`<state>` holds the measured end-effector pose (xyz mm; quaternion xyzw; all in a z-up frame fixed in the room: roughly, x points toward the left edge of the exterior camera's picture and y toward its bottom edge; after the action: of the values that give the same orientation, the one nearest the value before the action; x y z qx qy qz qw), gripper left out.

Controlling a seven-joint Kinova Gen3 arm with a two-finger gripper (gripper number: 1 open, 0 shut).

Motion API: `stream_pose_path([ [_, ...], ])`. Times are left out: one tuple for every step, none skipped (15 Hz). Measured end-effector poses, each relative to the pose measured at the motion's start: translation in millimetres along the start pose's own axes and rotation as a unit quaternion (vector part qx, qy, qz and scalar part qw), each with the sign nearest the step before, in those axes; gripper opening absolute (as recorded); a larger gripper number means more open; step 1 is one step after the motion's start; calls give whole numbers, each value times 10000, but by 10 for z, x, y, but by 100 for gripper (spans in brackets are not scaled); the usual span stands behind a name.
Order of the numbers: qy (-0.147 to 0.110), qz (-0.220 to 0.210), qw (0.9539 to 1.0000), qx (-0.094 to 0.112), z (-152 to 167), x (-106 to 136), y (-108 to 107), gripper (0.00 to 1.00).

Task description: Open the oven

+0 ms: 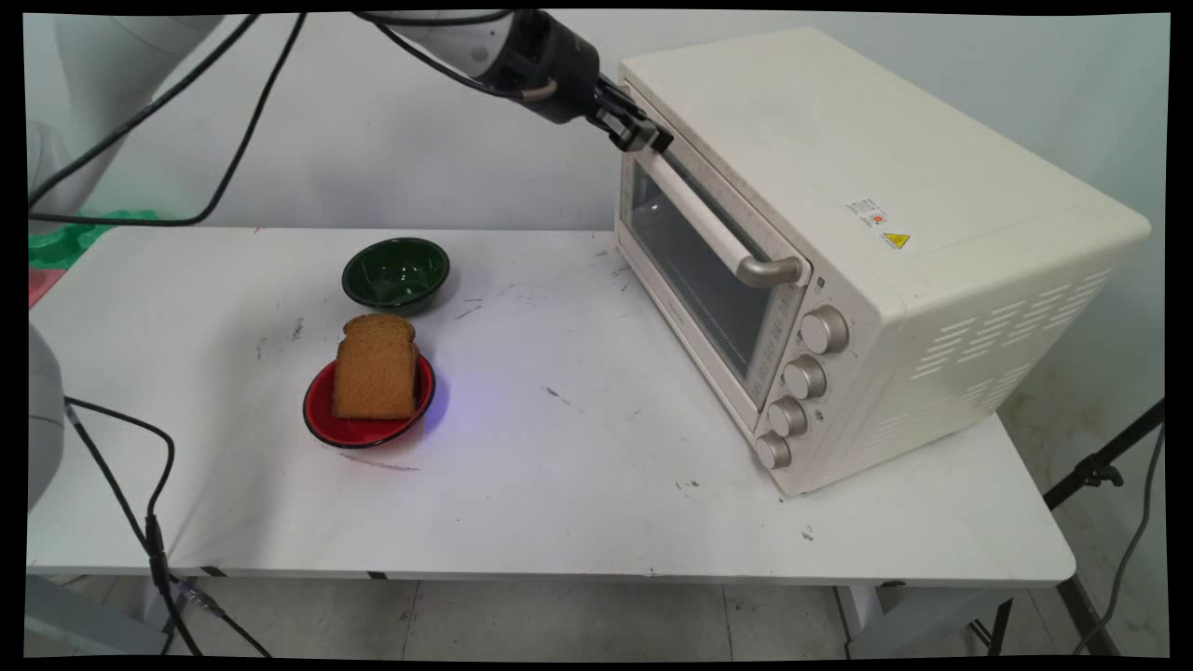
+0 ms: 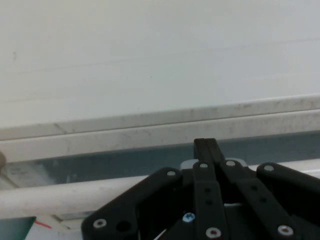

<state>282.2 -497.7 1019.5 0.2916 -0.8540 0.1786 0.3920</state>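
Observation:
A cream toaster oven point(image 1: 839, 186) stands on the right half of the white table point(image 1: 559, 485), its glass door closed. My gripper point(image 1: 643, 135) is shut, its tips at the gap between the door and its bar handle, near the oven's upper left corner. In the hand view the two fingers point(image 2: 205, 150) lie together across the handle, with their tips at the gap behind it. A slice of brown bread point(image 1: 375, 366) leans in a red bowl point(image 1: 359, 427) at mid-left.
A dark green bowl point(image 1: 396, 272) sits behind the red bowl. Several knobs point(image 1: 803, 377) line the oven's front right. Black cables point(image 1: 140, 522) hang off the table's left edge. Green and red items point(image 1: 65, 238) lie at the far left.

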Motion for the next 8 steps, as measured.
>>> stream_pose_path([
  [-25,8,10000,7,30,3,5,0],
  [-38,11,10000,9,44,4,7,0],
  [-67,20,10000,16,72,5,14,0],
  [-82,26,10000,18,87,5,18,0],
  [-106,32,9999,21,108,4,24,0],
  [-132,40,9999,25,130,3,31,0],
  [-158,46,9999,28,146,-2,38,0],
  [-183,48,9998,31,157,-10,44,0],
])
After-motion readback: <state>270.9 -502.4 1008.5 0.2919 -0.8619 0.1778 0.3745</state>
